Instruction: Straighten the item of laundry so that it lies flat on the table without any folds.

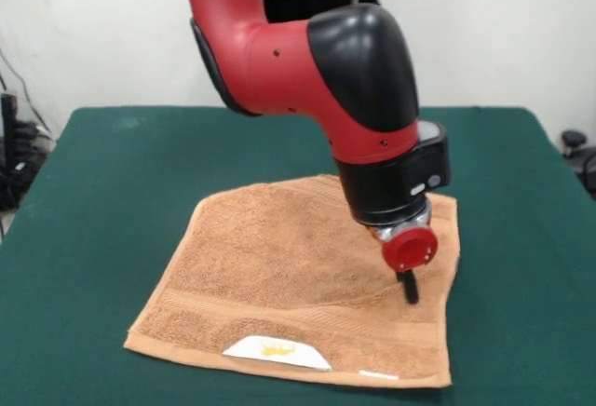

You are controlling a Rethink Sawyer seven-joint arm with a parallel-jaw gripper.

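The item of laundry (279, 266), a light-brown terry towel, is spread on the green table (93, 192) near its front edge. Its white label (277, 352) with a yellow mark shows at the near hem, where a small flap looks turned over. The towel's right edge bends inward by the gripper. My gripper (408, 287) points down from the red and black arm and its black tip rests on the towel's right part, below a red round piece (407, 250). From this side the tip reads as a single dark stub, so its opening is unclear.
Dark cables and gear (14, 159) sit off the table's left edge. A dark object (577, 150) stands off its right edge. Green cloth surrounds the towel on the left, right and far sides.
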